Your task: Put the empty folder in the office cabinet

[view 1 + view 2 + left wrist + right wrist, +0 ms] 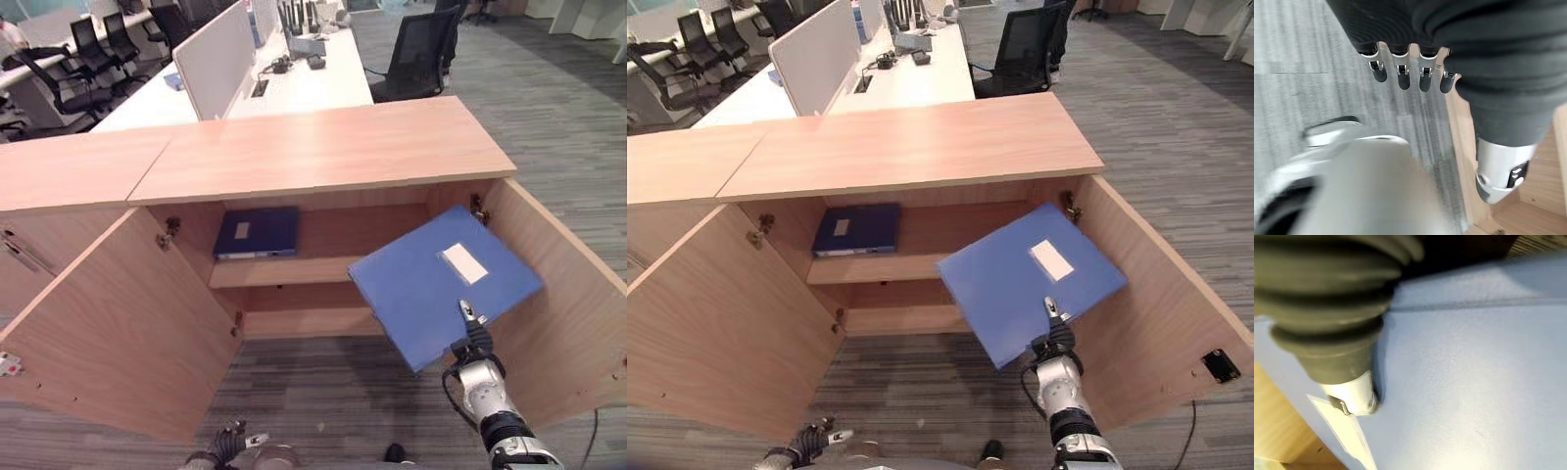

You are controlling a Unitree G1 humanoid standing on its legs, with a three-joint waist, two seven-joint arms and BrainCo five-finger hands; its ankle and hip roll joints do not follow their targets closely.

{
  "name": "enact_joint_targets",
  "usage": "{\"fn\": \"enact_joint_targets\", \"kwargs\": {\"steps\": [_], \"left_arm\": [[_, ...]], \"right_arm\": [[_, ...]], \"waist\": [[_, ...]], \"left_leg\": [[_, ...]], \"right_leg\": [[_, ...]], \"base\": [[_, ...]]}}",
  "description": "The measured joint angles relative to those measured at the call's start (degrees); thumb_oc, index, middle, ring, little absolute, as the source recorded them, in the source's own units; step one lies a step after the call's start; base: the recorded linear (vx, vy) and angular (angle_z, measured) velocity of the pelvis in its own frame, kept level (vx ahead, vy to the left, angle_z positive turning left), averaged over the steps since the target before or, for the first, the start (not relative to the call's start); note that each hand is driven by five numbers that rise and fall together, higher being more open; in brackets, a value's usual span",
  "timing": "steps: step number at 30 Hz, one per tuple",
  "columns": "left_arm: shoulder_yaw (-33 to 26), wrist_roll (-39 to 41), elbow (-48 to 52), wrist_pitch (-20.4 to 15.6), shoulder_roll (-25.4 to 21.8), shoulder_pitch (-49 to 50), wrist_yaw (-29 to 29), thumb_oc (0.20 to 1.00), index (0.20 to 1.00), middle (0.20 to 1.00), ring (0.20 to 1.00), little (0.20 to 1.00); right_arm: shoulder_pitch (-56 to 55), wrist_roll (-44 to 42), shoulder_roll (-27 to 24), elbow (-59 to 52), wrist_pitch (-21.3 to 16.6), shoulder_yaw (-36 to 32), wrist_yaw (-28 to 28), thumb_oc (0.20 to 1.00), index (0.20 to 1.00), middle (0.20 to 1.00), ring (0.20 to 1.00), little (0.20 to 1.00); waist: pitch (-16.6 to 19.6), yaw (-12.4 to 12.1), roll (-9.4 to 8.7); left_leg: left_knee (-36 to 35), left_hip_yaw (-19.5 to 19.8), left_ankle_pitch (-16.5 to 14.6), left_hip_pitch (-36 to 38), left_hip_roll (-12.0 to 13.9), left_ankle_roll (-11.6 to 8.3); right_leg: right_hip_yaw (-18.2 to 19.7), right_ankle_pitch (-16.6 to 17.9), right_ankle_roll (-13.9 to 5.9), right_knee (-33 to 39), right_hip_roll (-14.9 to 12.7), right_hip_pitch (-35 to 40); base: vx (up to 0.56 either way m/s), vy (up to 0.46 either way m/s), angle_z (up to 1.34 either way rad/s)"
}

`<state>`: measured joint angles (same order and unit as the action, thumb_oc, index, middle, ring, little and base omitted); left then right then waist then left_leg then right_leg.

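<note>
The wooden office cabinet [323,147] stands with both doors swung wide. My right hand [477,377] holds a large blue folder [441,284] with a white label by the middle of its near edge. The folder is tilted in the air before the right half of the opening. In the right wrist view the thumb [1354,394] presses on the folder's blue face [1474,382], and the fingers are hidden beneath it. A second blue folder [257,232] lies flat on the left of the upper shelf [294,270]. My left hand [230,441] hangs low near the floor, its fingers [1400,73] straight and holding nothing.
The left door [127,323] and right door [568,313] jut out toward me on either side. A neighbouring closed cabinet [59,176] adjoins on the left. Behind are white desks [294,78] with a partition and black office chairs [416,54]. Grey carpet covers the floor.
</note>
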<state>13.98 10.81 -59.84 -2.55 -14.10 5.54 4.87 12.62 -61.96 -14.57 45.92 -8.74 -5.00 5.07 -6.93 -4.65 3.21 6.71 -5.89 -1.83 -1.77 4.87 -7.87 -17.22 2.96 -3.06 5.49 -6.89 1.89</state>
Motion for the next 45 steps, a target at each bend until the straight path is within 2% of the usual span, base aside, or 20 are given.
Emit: {"fn": "enact_joint_targets", "kwargs": {"steps": [2, 3, 4, 6, 7, 9, 15, 17, 20, 24, 26, 30, 32, 34, 38, 39, 41, 42, 43, 45], "left_arm": [[1.43, -0.06, 0.69, -0.13, 0.72, -0.42, 0.14, 1.000, 1.000, 1.000, 1.000, 1.000], [1.57, -0.08, 0.58, -0.07, -1.62, -1.55, -0.46, 1.000, 1.000, 1.000, 1.000, 1.000], [1.56, -0.04, -0.34, -0.12, -2.12, -1.26, -0.57, 1.000, 1.000, 1.000, 1.000, 1.000], [0.73, -0.22, -1.81, 0.20, -2.18, -1.10, -0.82, 1.000, 1.000, 1.000, 1.000, 1.000], [-0.74, -0.21, -0.55, 0.01, -4.56, -0.37, -1.10, 1.000, 1.000, 1.000, 1.000, 1.000], [-1.45, -0.23, -0.93, -0.13, -4.53, -1.33, -1.74, 1.000, 1.000, 1.000, 1.000, 1.000], [-2.80, -1.06, -4.28, 0.30, -4.02, 0.70, -1.86, 1.000, 1.000, 1.000, 1.000, 1.000], [-4.84, -1.09, -4.87, 0.21, -4.78, 1.29, -2.06, 1.000, 1.000, 1.000, 1.000, 1.000], [-7.08, -1.08, -4.32, 0.09, -4.72, -0.03, -2.23, 1.000, 1.000, 1.000, 1.000, 1.000], [-7.16, -1.04, -2.43, -0.40, -5.14, -3.23, -2.38, 1.000, 1.000, 1.000, 1.000, 1.000], [-7.03, -1.01, -2.81, -0.44, -5.96, -3.54, -2.81, 1.000, 1.000, 1.000, 1.000, 1.000], [-4.92, -1.01, -2.25, -0.58, -7.14, -2.56, -3.33, 1.000, 1.000, 1.000, 1.000, 1.000], [-4.21, -1.01, -1.99, -0.37, -6.02, -1.32, -3.17, 1.000, 1.000, 1.000, 1.000, 1.000], [-4.25, -1.03, -1.68, -0.35, -4.61, -0.62, -3.17, 1.000, 1.000, 1.000, 1.000, 1.000], [-4.62, -1.15, -0.68, -0.49, -5.68, -1.52, -3.20, 1.000, 1.000, 1.000, 1.000, 1.000], [-4.73, -1.19, -0.36, -1.26, -7.51, -1.42, -3.16, 1.000, 1.000, 1.000, 1.000, 1.000], [-4.04, -1.19, -0.55, -1.57, -6.90, -0.57, -3.06, 1.000, 1.000, 1.000, 1.000, 1.000], [-2.50, -1.22, -0.82, -1.31, -6.55, 0.94, -2.97, 1.000, 1.000, 1.000, 1.000, 1.000], [-2.20, -1.31, -0.90, -0.01, -4.96, 4.76, -2.68, 1.000, 1.000, 1.000, 1.000, 1.000], [-2.34, -2.40, -0.49, -0.40, -4.66, 5.83, -2.72, 1.000, 1.000, 1.000, 1.000, 1.000]], "right_arm": [[3.90, -0.57, -1.56, 1.76, -0.68, -2.61, 0.82, 0.200, 0.200, 0.200, 0.200, 0.200], [6.33, -2.30, -0.42, 5.64, -0.80, -2.32, 1.78, 0.200, 0.200, 0.200, 0.200, 0.200], [8.32, -2.22, -0.11, 8.16, -0.65, -2.14, 1.98, 0.200, 0.200, 0.200, 0.200, 0.200], [12.50, -2.36, 0.45, 8.64, -0.82, -2.41, 2.27, 0.200, 0.200, 0.200, 0.200, 0.200], [12.54, -2.74, 2.32, 8.54, -0.63, -2.06, 2.77, 0.200, 0.200, 0.200, 0.200, 0.200], [13.11, -3.86, 2.95, 8.45, -0.76, -1.90, 3.24, 0.200, 0.200, 0.200, 0.200, 0.200], [14.47, -4.32, 4.84, 8.09, -0.45, 3.22, 3.26, 0.200, 0.200, 0.200, 0.200, 0.200], [14.41, -4.31, 7.44, 8.08, -0.25, 3.93, 2.75, 0.200, 0.200, 0.200, 0.200, 0.200], [14.46, -4.31, 9.37, 8.07, 0.31, 4.91, 2.74, 0.200, 0.200, 0.200, 0.200, 0.200], [15.08, -4.26, 9.95, 7.95, 0.70, 5.24, 2.27, 0.200, 0.200, 0.200, 0.200, 0.200], [15.33, -4.21, 11.35, 7.98, 1.55, 5.51, 1.91, 0.200, 0.200, 0.200, 0.200, 0.200], [15.05, -4.28, 11.58, 8.30, 2.04, 4.67, 1.94, 0.200, 0.200, 0.200, 0.200, 0.200], [15.90, -4.26, 11.23, 8.24, 1.81, 4.35, 1.80, 0.200, 0.200, 0.200, 0.200, 0.200], [16.00, -4.20, 9.53, 8.05, 1.57, 4.34, 1.24, 0.200, 0.200, 0.200, 0.200, 0.200], [14.30, -4.16, 8.74, 7.74, 1.69, 4.49, 1.47, 0.200, 0.200, 0.200, 0.200, 0.200], [13.58, -4.31, 9.04, 7.80, 1.78, 4.77, 2.21, 0.200, 0.200, 0.200, 0.200, 0.200], [12.34, -4.31, 8.22, 7.91, 1.78, 4.08, 3.02, 0.200, 0.200, 0.200, 0.200, 0.200], [13.18, -4.28, 7.79, 7.50, 1.73, 3.78, 3.19, 0.200, 0.200, 0.200, 0.200, 0.200], [13.66, -4.32, 6.49, 5.51, 2.12, 3.76, 3.00, 0.200, 0.200, 0.200, 0.200, 0.200], [14.27, -4.33, 5.80, 5.69, 2.03, 3.09, 3.99, 0.200, 0.200, 0.200, 0.200, 0.200]], "waist": [[-1.95, -1.33, 5.83], [-4.28, -3.01, 2.13], [-3.90, -4.26, 2.13], [-4.88, -8.16, 4.02], [-4.48, -7.99, -0.30], [-5.94, -8.83, -1.10], [-3.74, -10.46, -1.91], [-3.07, -10.95, -6.19], [-2.66, -10.89, -9.66], [-2.50, -11.34, -9.92], [-3.35, -11.63, -8.43], [-4.68, -11.13, -6.18], [-4.97, -11.89, -3.85], [-4.15, -10.53, -0.45], [-4.13, -8.74, -0.62], [-3.88, -8.14, -3.75], [-1.93, -8.10, -4.62], [-1.58, -8.25, -4.14], [0.61, -8.35, -0.68], [0.65, -8.77, -0.10]], "left_leg": [[-7.16, 4.66, 1.61, -0.23, 0.61, -0.09], [-0.86, 5.23, 1.94, -2.15, 0.02, -0.94], [1.45, 6.40, -0.46, -3.67, -0.05, -2.14], [-1.01, 3.68, 0.35, -3.42, 4.30, 0.16], [2.06, 1.53, 3.51, -3.03, 2.40, 0.04], [9.48, 1.23, -0.25, -7.58, 1.73, -1.11], [-2.82, -4.28, 6.26, -11.37, 1.14, 3.19], [-3.11, -7.45, 10.15, -10.05, -0.65, 6.17], [-0.86, -9.78, 7.76, -9.60, -2.85, 10.92], [-2.29, -11.04, 6.16, -7.46, -3.09, 12.67], [-4.34, -12.33, 5.84, -3.34, -0.99, 12.91], [-3.37, -12.05, 3.21, -0.50, -0.66, 13.46], [-3.36, -12.02, 1.53, -0.31, -0.59, 12.38], [-2.47, -9.33, 2.95, -3.13, 0.16, 11.13], [-5.63, -4.41, 6.06, -3.22, -1.16, 8.98], [-5.66, -2.59, 7.19, -3.52, -3.46, 7.73], [-6.13, -0.96, 6.40, -3.78, -3.40, 5.01], [2.96, -0.30, 3.46, -6.57, -3.46, 4.45], [3.34, 1.30, -1.67, -4.87, -2.17, 4.48], [-2.25, 0.16, 1.64, -2.66, -0.96, 3.68]], "right_leg": [[-0.89, -5.66, 1.94, -10.91, 3.77, -2.67], [1.04, -4.86, 3.60, -14.84, 2.70, -5.33], [2.31, -4.69, 3.44, -12.14, 3.92, -5.44], [1.62, -9.56, 3.29, -22.01, 8.03, -6.17], [3.32, -15.89, 3.75, -18.53, 6.08, 1.25], [6.12, -13.58, 7.46, -12.69, 6.91, 6.08], [10.14, -11.79, 5.71, -0.48, 8.47, 16.15], [11.69, -13.02, 3.07, -0.51, 5.35, 16.30], [10.61, -12.54, 0.14, -2.86, 2.32, 15.59], [9.47, -9.95, -5.74, -9.19, 1.40, 12.31], [6.92, -9.95, -13.45, -25.83, 0.63, 5.60], [2.91, -9.82, -13.64, -43.86, -3.45, -1.99], [-2.81, -11.90, -12.05, -39.64, -9.70, -1.64], [-5.18, -11.55, -11.64, -23.46, -13.55, -1.26], [4.88, -6.65, -12.83, -5.73, -12.40, -0.37], [5.79, -5.40, -10.06, -7.39, -12.73, -1.44], [4.13, -3.93, -10.07, -9.33, -13.38, -1.97], [3.45, -3.84, -9.94, -8.33, -13.44, -1.76], [1.94, -2.64, -9.71, -4.76, -10.83, -1.50], [0.40, -1.42, -8.66, -4.77, -9.97, -0.19]], "base": [[0.10, -0.068, -0.32], [0.18, -0.104, -0.38], [0.23, -0.094, -1.17], [0.31, -0.025, -1.07], [0.27, 0.000, 0.20], [0.28, 0.015, 0.06], [0.28, 0.048, -0.44], [0.26, 0.059, -0.57], [0.17, 0.034, -0.22], [0.13, 0.011, -0.25], [0.12, -0.075, -0.49], [0.18, 0.025, 0.02], [0.22, -0.072, -0.40], [0.25, -0.199, 0.27], [0.16, -0.121, 0.91], [0.12, -0.139, 1.56], [0.05, -0.098, 1.08], [0.10, -0.122, 0.16], [0.10, -0.102, 0.11], [0.06, -0.072, 0.22]]}}
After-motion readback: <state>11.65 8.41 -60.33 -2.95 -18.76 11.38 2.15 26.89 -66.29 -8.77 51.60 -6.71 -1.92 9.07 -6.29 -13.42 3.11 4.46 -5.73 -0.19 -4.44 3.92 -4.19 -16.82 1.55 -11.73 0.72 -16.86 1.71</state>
